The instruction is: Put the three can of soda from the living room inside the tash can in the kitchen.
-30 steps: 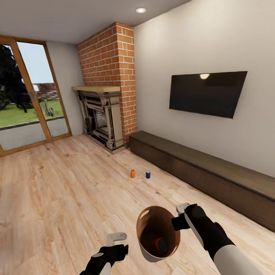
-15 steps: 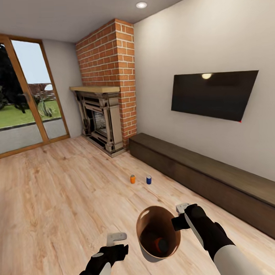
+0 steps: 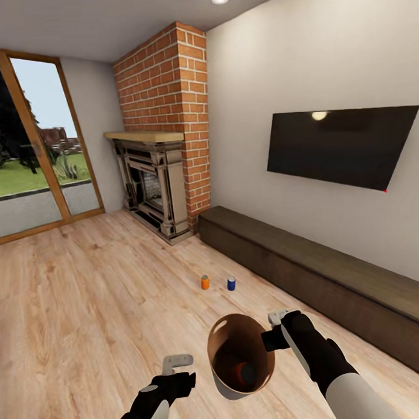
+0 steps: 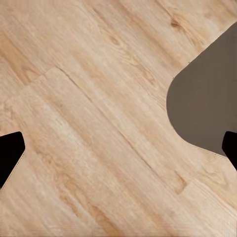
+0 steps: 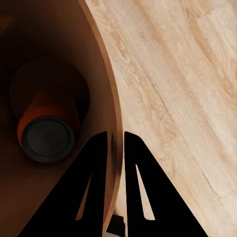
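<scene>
My right gripper (image 3: 273,334) is shut on the rim of the tash can (image 3: 221,337), a round bin with a tan-brown inside, held above the wood floor. One orange can of soda (image 3: 244,372) lies at its bottom, and the right wrist view shows the same can (image 5: 48,132) with its grey top, while the fingers (image 5: 134,177) pinch the bin's wall (image 5: 101,94). On the floor ahead stand an orange can (image 3: 205,282) and a blue can (image 3: 231,283), side by side. My left gripper (image 3: 177,366) hangs open and empty left of the bin.
A long low dark-wood cabinet (image 3: 308,272) runs along the right wall under a black TV (image 3: 343,145). The brick fireplace (image 3: 163,175) stands behind the cans. Glass doors (image 3: 32,155) are at the far left. Light wood floor (image 3: 86,298) spreads left.
The whole view has shifted as the robot moves; the two cans on the floor now sit lower and nearer in the picture. Both arms and the held bin keep their pose.
</scene>
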Controlling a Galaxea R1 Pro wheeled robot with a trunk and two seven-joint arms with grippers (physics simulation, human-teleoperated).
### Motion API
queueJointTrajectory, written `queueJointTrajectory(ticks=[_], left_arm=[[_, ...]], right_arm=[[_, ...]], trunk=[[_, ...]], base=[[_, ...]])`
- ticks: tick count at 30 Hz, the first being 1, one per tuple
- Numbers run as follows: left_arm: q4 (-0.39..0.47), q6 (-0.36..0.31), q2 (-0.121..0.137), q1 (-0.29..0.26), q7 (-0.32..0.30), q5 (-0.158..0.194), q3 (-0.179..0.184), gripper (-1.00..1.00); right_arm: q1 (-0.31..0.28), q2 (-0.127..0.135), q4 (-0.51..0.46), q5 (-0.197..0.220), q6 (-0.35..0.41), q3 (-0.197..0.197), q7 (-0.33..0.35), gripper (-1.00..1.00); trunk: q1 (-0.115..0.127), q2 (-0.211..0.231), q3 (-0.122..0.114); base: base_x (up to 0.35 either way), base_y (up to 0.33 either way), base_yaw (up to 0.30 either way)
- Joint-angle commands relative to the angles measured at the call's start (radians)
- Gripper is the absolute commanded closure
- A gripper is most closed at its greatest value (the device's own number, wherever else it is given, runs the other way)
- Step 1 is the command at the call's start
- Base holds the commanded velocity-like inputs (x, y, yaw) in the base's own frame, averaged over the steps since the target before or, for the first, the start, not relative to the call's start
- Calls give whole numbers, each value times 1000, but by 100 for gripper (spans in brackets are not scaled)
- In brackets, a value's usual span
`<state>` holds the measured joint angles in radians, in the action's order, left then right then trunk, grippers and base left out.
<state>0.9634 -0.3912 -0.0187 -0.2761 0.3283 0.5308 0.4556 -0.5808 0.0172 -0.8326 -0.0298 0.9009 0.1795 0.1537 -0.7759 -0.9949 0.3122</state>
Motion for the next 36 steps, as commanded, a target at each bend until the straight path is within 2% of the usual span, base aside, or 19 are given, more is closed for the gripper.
queueJointTrajectory(ticks=[1, 15, 36], left_arm=[[0, 0, 0, 0, 0, 0, 0, -100], [0, -1, 0, 0, -6, 0, -1, -100], [1, -1, 0, 0, -8, 1, -2, -100]], right_arm=[[0, 0, 0, 19, 1, -1, 6, 100], [0, 0, 0, 19, 1, -3, 6, 100], [-1, -2, 0, 19, 3, -3, 7, 100]], trunk=[[0, 0, 0], [0, 0, 0], [0, 0, 0]], base=[[342, 94, 0], [339, 112, 0], [285, 199, -23]])
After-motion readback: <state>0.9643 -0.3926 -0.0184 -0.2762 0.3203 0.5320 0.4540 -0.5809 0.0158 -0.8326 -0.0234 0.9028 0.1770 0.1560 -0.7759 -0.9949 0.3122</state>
